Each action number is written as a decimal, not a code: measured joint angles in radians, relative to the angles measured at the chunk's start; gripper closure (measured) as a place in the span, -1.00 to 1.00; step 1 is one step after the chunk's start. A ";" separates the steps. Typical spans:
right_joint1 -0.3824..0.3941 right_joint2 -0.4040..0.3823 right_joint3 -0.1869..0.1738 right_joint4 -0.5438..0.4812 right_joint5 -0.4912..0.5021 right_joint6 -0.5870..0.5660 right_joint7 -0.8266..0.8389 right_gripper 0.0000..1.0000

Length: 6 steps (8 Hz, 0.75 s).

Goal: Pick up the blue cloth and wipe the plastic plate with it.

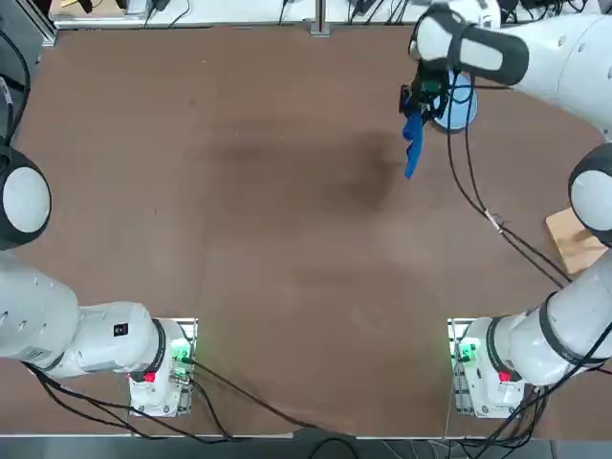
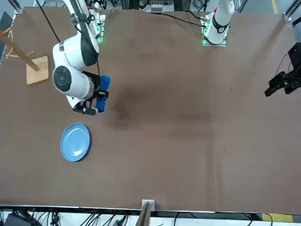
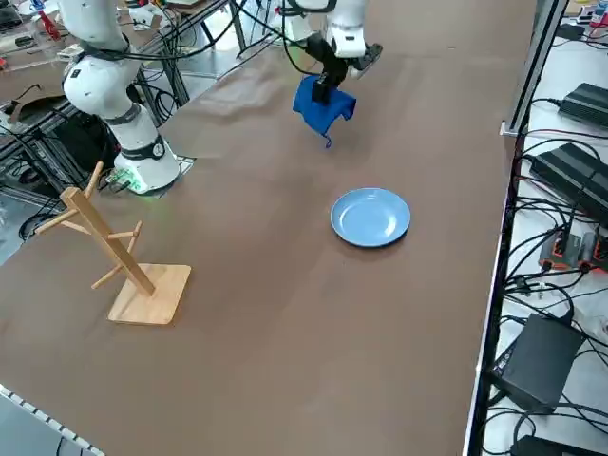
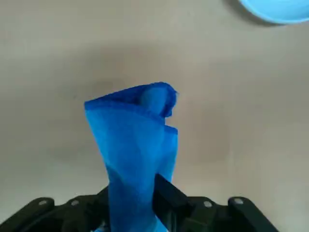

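From overhead, my right gripper (image 1: 417, 103) hangs above the far right part of the brown table (image 1: 249, 239), pinched tight on the blue cloth (image 1: 412, 145), which trails down from it in a narrow strip; the plastic plate (image 1: 459, 107) peeks out just beside it, mostly hidden under my own wrist and cables. From across the table, the cloth (image 2: 103, 93) shows as a folded bundle against my hand, and the plate (image 2: 75, 141) lies flat on the table nearer that camera, apart from the cloth and bare on top. From the raised camera at my right, the gripper (image 3: 328, 87) holds the cloth (image 3: 323, 107) clear of the surface, its lower corner dangling, while the plate (image 3: 370, 217) sits well short of it toward the table edge; a wooden mug rack (image 3: 119, 256) stands off to one side, out of my way. At my wrist, my fingers (image 4: 170, 193) clamp the upper end of the cloth (image 4: 135, 145) and the rest droops freely, with the plate's rim (image 4: 277, 12) just at the frame's corner. To wipe well, I judge I should carry the cloth over the plate's middle, lower until the loose fabric lies flat on the dish, and press lightly so the light plate does not skid.
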 joint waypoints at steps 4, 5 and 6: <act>0.074 -0.022 -0.003 -0.120 0.000 0.067 0.052 0.54; 0.088 -0.032 -0.004 -0.139 0.000 0.071 0.067 0.54; 0.100 -0.037 -0.005 -0.165 0.000 0.095 0.081 0.54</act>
